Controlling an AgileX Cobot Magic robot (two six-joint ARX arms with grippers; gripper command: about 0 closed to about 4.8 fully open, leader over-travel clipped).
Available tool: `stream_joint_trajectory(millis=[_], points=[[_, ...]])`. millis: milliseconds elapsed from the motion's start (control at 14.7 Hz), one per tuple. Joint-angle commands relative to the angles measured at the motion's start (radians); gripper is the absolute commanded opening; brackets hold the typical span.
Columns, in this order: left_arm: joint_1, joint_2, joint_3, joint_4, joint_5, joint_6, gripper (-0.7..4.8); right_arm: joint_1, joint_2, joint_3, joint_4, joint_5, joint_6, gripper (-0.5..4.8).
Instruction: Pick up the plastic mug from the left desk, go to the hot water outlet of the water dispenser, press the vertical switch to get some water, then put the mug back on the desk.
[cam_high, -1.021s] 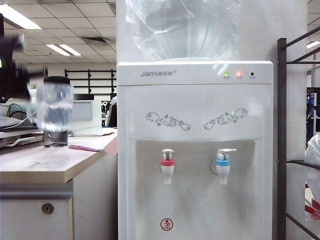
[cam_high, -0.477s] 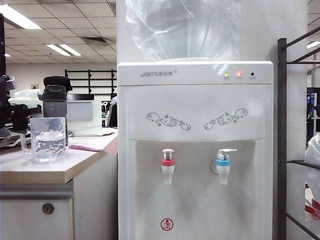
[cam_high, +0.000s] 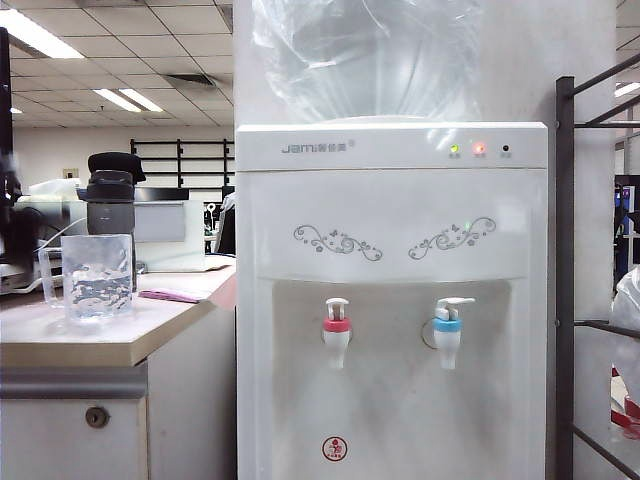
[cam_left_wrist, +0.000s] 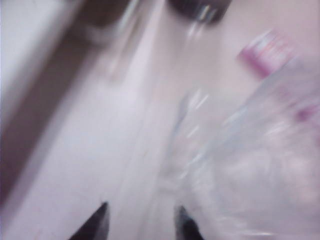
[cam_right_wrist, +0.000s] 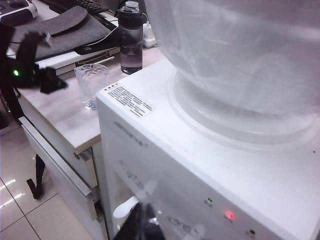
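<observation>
The plastic mug (cam_high: 97, 277) stands upright on the left desk (cam_high: 70, 338), left of the water dispenser (cam_high: 392, 300) and just in front of a dark lidded tumbler (cam_high: 110, 200). Its handle points away from the dispenser, and there is water inside. A second ago the mug was a blurred shape held up in front of the tumbler; half a second ago it was already down on the desk, and it has not shifted since.

The left gripper (cam_left_wrist: 141, 222) is off the mug. In its wrist view two dark fingertips (cam_left_wrist: 95, 226) stand apart with bare desk between them and the mug a smeared clear mass to one side, so the jaws are open and hold nothing, though the blur makes the exact gap hard to judge. In the exterior view the arm is only a dark blur at the far edge of the desk from the dispenser, farther from the mug than half a second ago.

A pink flat item (cam_high: 168, 296) lies on the desk between the mug and the dispenser.

On the dispenser, the hot water outlet (cam_high: 337, 333) with its red collar and the vertical switch (cam_high: 337, 306) sit untouched, as before. The right gripper (cam_right_wrist: 141, 225) is above the dispenser's top front edge, its dark fingers pressed together and empty. The large clear bottle (cam_right_wrist: 235, 55) sits on top of the dispenser.
</observation>
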Motion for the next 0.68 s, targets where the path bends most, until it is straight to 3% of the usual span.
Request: stream_joint_trajectory(millis=[68,136,477,545,681], points=[[-0.001,-0.14,-0.02,-0.074,0.06,0.003,0.64,0.0,-0.05,0.002,-0.085,-0.005,0.004,-0.05],[-0.002,-0.29,-0.047,-0.161,0.121,0.01,-0.06,0.0,-0.13,0.002,-0.17,-0.005,0.004,-0.05],[-0.031,-0.811,-0.15,-0.37,0.134,-0.061,-0.06,0.0,-0.466,-0.185,-0.17,-0.001,0.165,-0.05],[-0.098,-1.156,-0.262,-0.419,0.11,-0.067,-0.06,0.001,-0.721,-0.39,-0.024,0.002,0.181,-0.05],[-0.107,-1.294,-0.316,-0.47,0.088,-0.066,-0.06,0.003,-0.802,-0.461,-0.011,0.0,0.19,-0.05]])
